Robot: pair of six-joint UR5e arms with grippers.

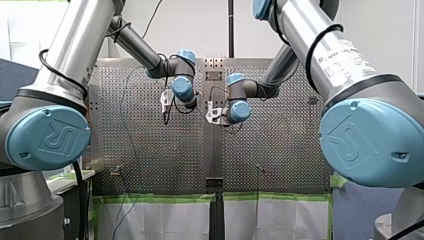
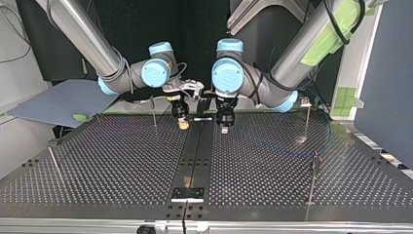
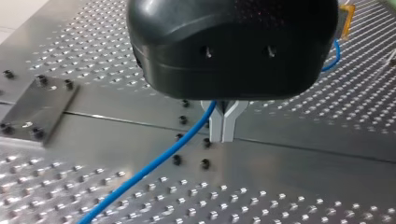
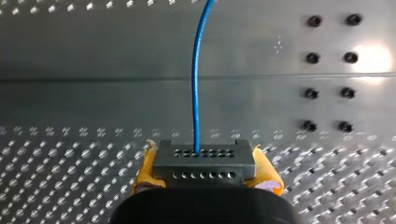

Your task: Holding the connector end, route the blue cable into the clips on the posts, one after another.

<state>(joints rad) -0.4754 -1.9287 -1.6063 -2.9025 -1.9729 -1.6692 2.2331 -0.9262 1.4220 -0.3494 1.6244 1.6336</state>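
Between the yellow pads (image 4: 145, 170) of my right gripper (image 4: 204, 173) sits the grey connector (image 4: 204, 161), clamped from both sides, with two rows of small holes across its face. The cable (image 4: 196, 84) leaves the upper row and runs straight ahead over the smooth centre strip of the table (image 4: 70, 186).

On my left gripper (image 3: 223, 127) the metal fingers (image 3: 215, 126) are pressed together at the tips. The cable threads through the notch where they part near the black body, so I read that gripper as closed around the cable. From there the cable slopes down and away over the perforated surface. On the gripper's other side a short blue loop heads toward a yellow pad of the right gripper.

Seen in the top view, both grippers hang close together over the centre strip at the far side of the table, the right gripper at the view's left and the left gripper at its right. Thin posts (image 2: 308, 122) stand well apart from them toward the table's sides. Their clips are too small for me to make out.

As for writing, the blue caps (image 1: 47, 136) in the front view carry an embossed UR logo. The print on my right arm (image 1: 345, 55) is too small to read.
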